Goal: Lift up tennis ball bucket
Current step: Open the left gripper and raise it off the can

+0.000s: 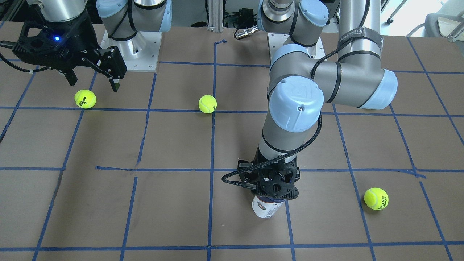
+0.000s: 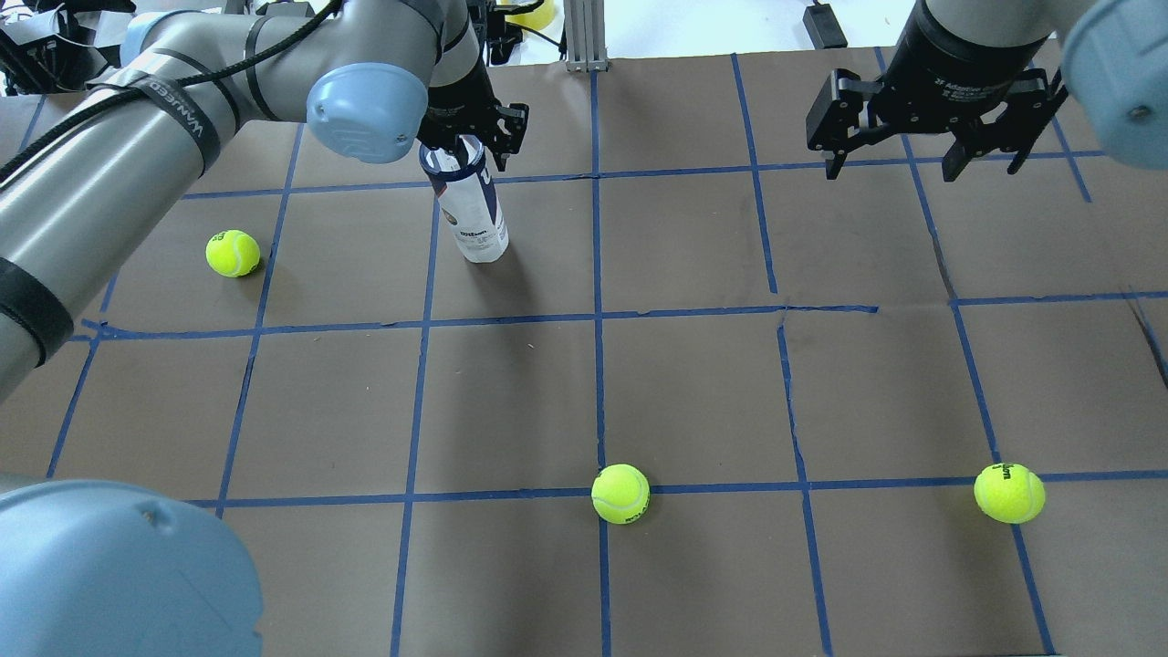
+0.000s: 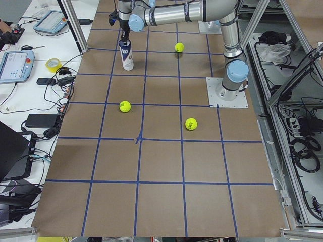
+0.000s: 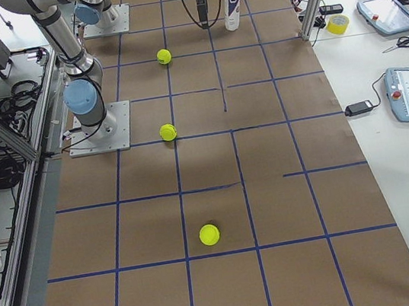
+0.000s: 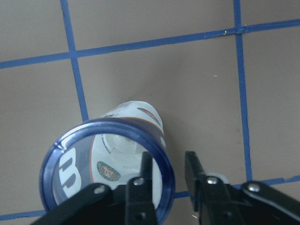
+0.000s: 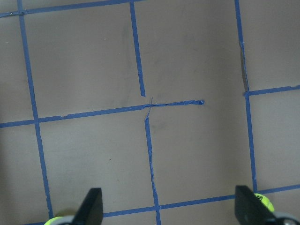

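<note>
Brown paper covers the tabletop, marked into squares by blue tape lines. In the overhead view the tennis ball bucket is in the upper part of the frame, left of centre. Its base is on the paper just below a horizontal tape line. It is a slim tube with a white and navy label and a dark blue rim, and its mouth is open at the top.

The left hand sits at that mouth. In the left wrist view one finger reaches down inside the tube, seen through the open mouth. The other finger hangs outside, so the rim's wall lies between them. A slim gap shows between the outer finger and the rim. The jaws are parted and not pressed onto the wall.

The right hand hangs above the tabletop at the upper right of the overhead frame. Its fingers are spread wide and it holds nothing.

A ball lies at the frame's left, near the tube but apart from it. A second ball lies low in the centre on a tape crossing. A third ball lies at the lower right.
</note>
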